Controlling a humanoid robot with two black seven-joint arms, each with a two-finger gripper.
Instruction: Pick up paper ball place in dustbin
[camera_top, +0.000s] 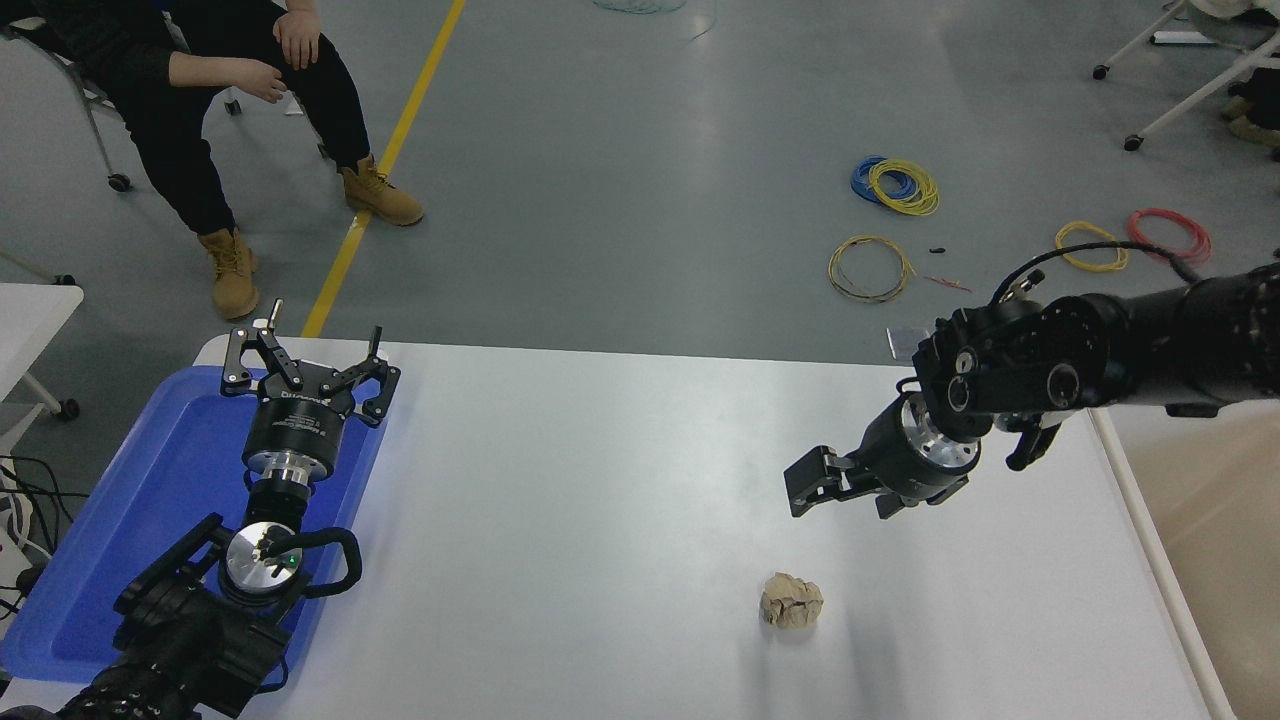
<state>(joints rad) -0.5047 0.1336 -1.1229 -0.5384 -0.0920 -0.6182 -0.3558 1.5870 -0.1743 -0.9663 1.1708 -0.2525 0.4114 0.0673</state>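
The tan-brown crumpled paper ball (790, 602) lies on the white table (600, 480), right of centre and near the front. My right gripper (842, 500) is open and empty. It hangs above the table, just behind and slightly right of the ball, and is not touching it. The dustbin shows at the right edge with its white rim (1146, 545) and beige interior (1225, 520). My left gripper (312, 345) is open and parked over the blue tray (150, 500) at the lower left.
A person sits beyond the table's far left corner, tan boots (235, 275) on the floor. Coils of wire (870, 268) lie on the floor behind the table. A small white side table (30, 320) stands at the left edge.
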